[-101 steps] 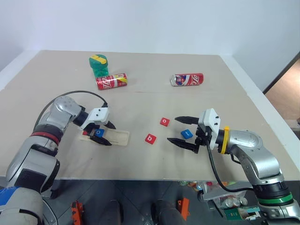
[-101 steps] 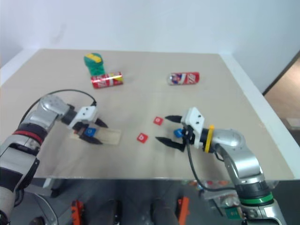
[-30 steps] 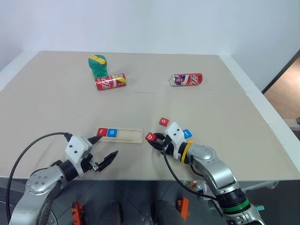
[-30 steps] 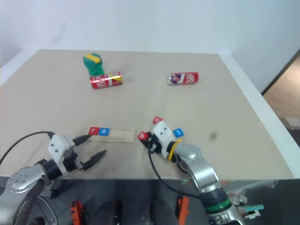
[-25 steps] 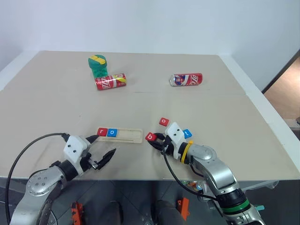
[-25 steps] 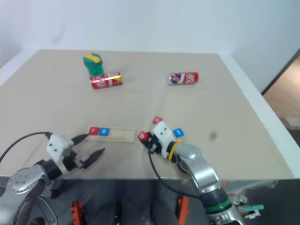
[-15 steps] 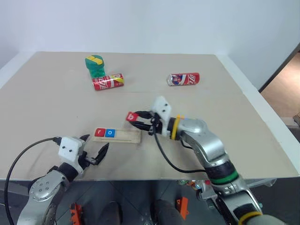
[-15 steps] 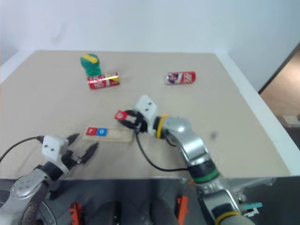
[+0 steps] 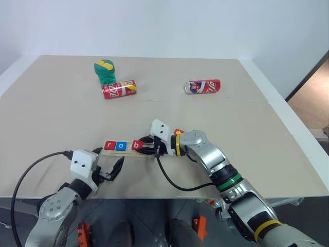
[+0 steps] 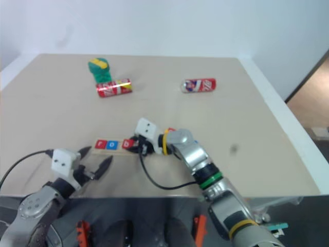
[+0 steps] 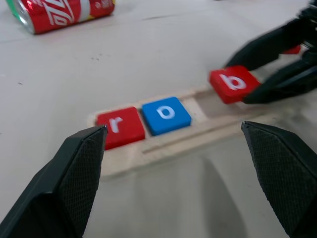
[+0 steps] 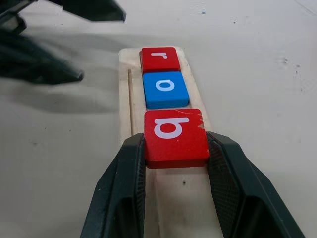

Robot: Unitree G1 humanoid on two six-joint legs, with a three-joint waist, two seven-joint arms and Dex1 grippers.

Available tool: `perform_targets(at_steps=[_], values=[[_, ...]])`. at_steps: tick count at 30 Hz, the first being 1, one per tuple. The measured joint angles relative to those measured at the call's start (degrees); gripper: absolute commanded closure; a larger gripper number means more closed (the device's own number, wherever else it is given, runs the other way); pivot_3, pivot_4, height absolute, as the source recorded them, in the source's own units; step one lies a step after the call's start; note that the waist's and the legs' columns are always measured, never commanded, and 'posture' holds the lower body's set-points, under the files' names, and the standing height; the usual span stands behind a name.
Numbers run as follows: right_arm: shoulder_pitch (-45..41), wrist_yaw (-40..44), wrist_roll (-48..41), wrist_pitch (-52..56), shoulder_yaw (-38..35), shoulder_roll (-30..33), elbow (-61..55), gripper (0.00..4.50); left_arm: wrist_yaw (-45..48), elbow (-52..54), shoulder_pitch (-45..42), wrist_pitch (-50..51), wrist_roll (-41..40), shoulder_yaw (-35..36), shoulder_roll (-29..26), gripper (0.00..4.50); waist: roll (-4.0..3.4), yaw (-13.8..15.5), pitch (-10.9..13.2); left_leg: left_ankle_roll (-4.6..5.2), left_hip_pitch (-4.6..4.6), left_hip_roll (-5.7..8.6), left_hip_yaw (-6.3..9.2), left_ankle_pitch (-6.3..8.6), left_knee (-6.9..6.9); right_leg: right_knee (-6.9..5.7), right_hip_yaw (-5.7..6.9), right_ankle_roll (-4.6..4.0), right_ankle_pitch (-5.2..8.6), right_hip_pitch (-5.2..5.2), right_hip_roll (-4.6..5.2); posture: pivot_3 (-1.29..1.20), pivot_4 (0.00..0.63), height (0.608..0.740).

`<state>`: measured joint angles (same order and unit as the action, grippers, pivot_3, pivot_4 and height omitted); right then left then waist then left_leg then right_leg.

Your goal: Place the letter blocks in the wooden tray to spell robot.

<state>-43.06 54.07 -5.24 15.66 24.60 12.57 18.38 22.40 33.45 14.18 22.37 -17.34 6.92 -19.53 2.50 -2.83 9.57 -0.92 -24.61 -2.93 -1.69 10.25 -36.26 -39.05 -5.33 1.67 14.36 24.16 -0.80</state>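
Over the wooden tray, the right hand now pinches the red b block by its two side edges, just beside the blue o block, which lies against the red r block at the tray's far end from that hand. A second ago this hand was closed on the b in the air, near the tray's open end; since then it has brought the block over to the third place in the slot. Whether the b already rests flat in the slot or hangs just above it I cannot tell. If it seats, three of the five letters are placed.

Near the tray's r end, on the side toward the table's front edge, the left hand stays spread wide and holds nothing.

Another red block peeks out behind the right wrist, on the tray's far side.
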Motion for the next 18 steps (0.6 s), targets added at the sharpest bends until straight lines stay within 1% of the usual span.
perform_targets(at_steps=[7,18], values=[[-0.83,0.83,2.36,-2.64,0.26,-3.08,4.02,3.32,-1.19,0.41,-0.08,0.0,0.13,-0.31,0.31,0.0,0.0,0.0,0.0,0.0,-0.01,0.01,-0.01,0.0,0.0,0.0,0.0,-0.01,0.0,0.01,0.02,0.0,0.15,0.74],[-3.33,0.77,4.94,-7.22,0.12,-5.18,10.21,3.32,-1.95,1.39,0.08,0.0,0.72,-1.72,0.58,0.0,-0.02,-0.02,0.01,-0.01,-0.01,0.0,-0.03,0.0,0.01,0.0,0.03,-0.06,0.02,0.04,0.04,0.0,0.15,0.74]])
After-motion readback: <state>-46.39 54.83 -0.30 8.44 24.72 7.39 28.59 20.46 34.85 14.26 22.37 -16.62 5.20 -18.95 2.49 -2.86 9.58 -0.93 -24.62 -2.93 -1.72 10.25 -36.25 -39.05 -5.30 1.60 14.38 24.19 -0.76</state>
